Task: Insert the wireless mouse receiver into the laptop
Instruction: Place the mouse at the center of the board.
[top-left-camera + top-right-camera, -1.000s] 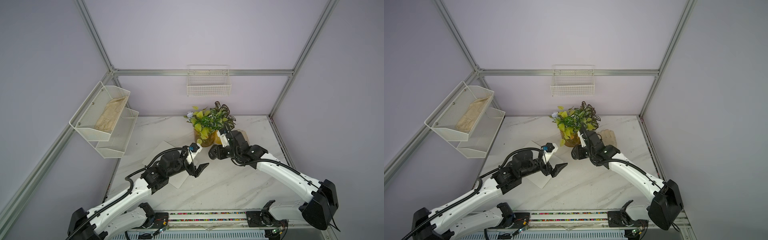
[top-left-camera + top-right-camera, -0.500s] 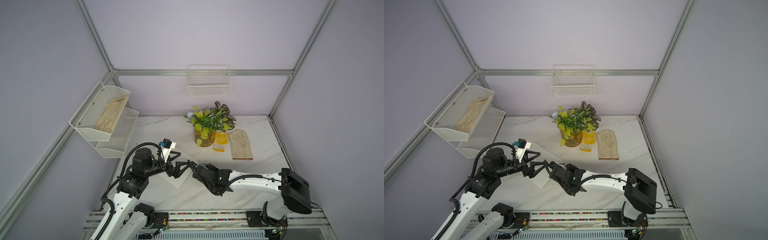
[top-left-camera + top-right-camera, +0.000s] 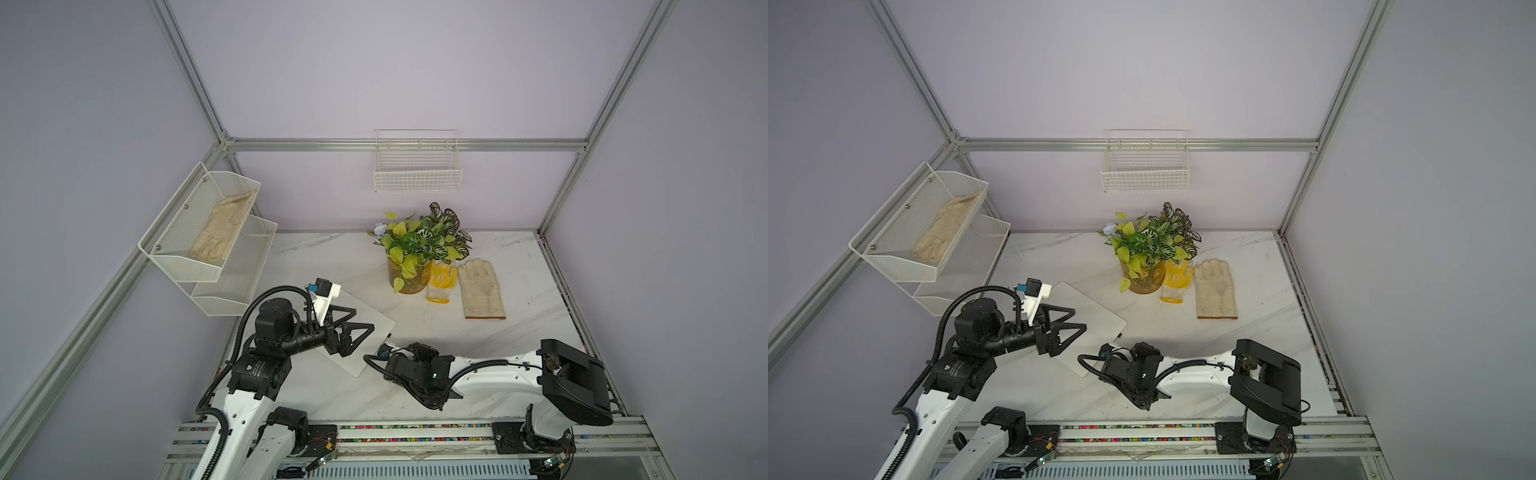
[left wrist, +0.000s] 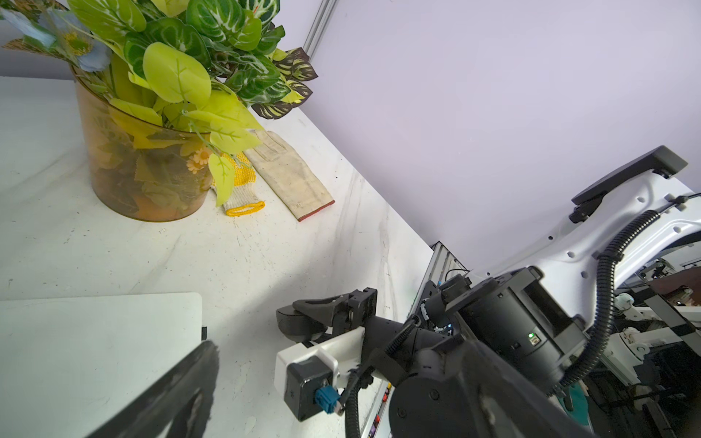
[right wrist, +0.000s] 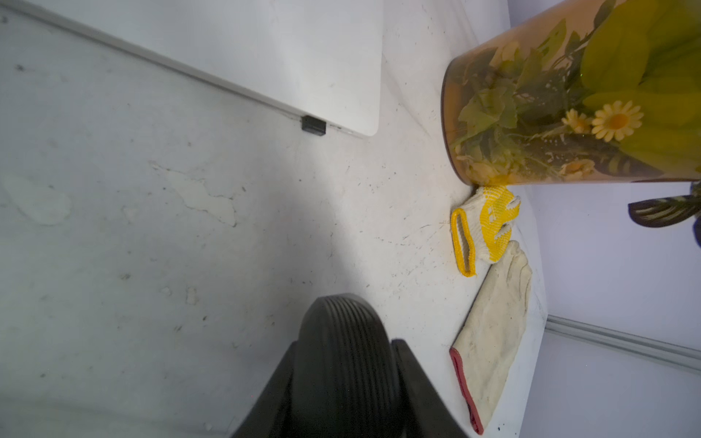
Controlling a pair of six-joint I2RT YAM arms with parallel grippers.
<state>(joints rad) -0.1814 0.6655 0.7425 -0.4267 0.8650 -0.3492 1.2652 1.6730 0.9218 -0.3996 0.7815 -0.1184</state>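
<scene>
Right now the laptop (image 3: 368, 353), lid shut, is lying flat on the bench (image 3: 436, 332) at approx. 8 o'clock, as the top views are showing it. The receiver (image 5: 313, 125) is sitting plugged into the laptop's side edge, just by the corner pointing to 3 o'clock; only its black stub is sticking out. The left claw (image 3: 365, 319) is hanging over the lid w/ fingers spread wide, pinching nothing; whether it is touching the lid I can't tell. The right claw (image 4: 284, 316) is hovering low over the bench at approx. 5 o'clock of the receiver, apart from it; how far its fingers are parted I can't tell. At 12 o'clock a plant pot (image 3: 413, 286) is standing, w/ a yellow glove (image 3: 441, 280) lying against it and a pale glove (image 3: 482, 291) just beside that, toward 1 o'clock.
</scene>
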